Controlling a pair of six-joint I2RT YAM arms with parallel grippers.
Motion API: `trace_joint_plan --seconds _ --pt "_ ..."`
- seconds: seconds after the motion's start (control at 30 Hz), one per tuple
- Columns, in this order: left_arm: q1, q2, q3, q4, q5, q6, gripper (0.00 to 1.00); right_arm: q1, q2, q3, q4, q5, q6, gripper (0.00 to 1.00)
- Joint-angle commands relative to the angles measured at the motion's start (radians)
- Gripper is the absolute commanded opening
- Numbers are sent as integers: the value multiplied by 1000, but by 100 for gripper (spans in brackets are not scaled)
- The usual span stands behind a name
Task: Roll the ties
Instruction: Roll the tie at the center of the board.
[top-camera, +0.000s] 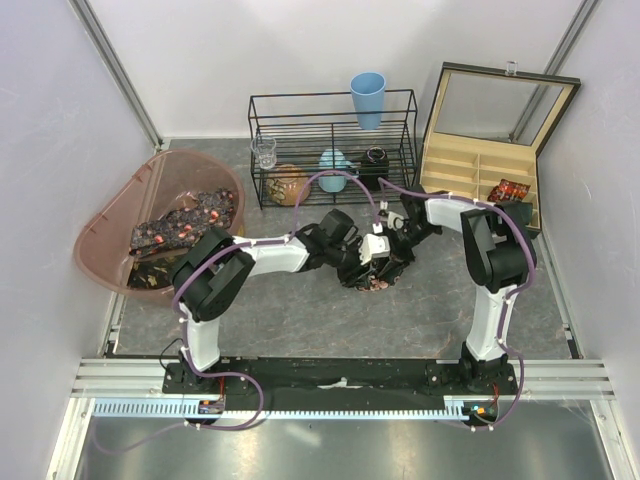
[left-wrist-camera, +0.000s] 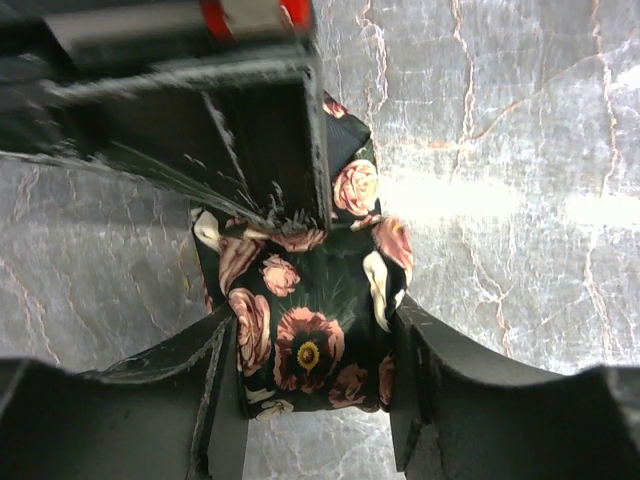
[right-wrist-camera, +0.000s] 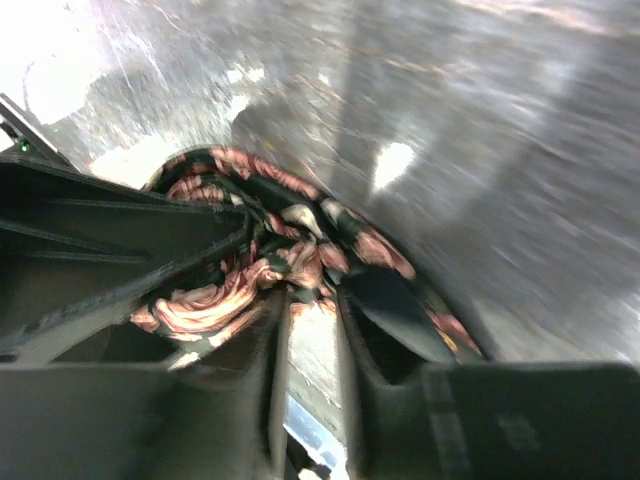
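Left pincer (left-wrist-camera: 312, 325) clamps the rolled tie (left-wrist-camera: 320, 270), which points straight ahead; right pincer (right-wrist-camera: 312, 300) slightly parted.

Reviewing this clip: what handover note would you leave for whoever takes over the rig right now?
Left gripper: closed around the rolled dark floral fabric tie at the table's centre.
Right gripper: jaws a narrow gap apart at the same roll. Blur hides whether they pinch fabric.
Done: two small rolled ties sit in the open tan compartment box.
Left: unrolled ties lie in the translucent pink plastic tub. The held roll is not yet in the box, which is probably where it goes next.
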Motion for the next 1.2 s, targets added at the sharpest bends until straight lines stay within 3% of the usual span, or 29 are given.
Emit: trace_joint_plan --seconds 0.0,0.13,0.4,0.53,0.7,0.77,0.83,1.03,1.17 --pt "-14 82 72 -329 -97 133 24 -63 -37 79 -118 -19 -115 35" --pt "-21 104 129 -384 -105 141 24 -86 -66 62 -140 -119 -164 48" --pt "-28 141 174 -432 -110 154 24 -65 -82 32 -117 -258 -155 52" --pt "-27 148 184 -435 -108 150 25 -28 -69 19 -106 -210 -169 51" --pt "-26 147 184 -429 -85 147 28 -19 -40 25 -74 -39 -166 47" --pt "-26 147 184 -426 -73 147 29 -22 -37 33 -63 -7 -166 29" --pt "-26 147 184 -423 -62 149 31 -22 -46 21 -31 19 -137 0" --pt "-8 103 161 -354 7 123 52 -22 -40 -21 12 151 -81 0" --pt "15 46 129 -193 76 77 63 -22 -42 -50 51 235 -43 0"
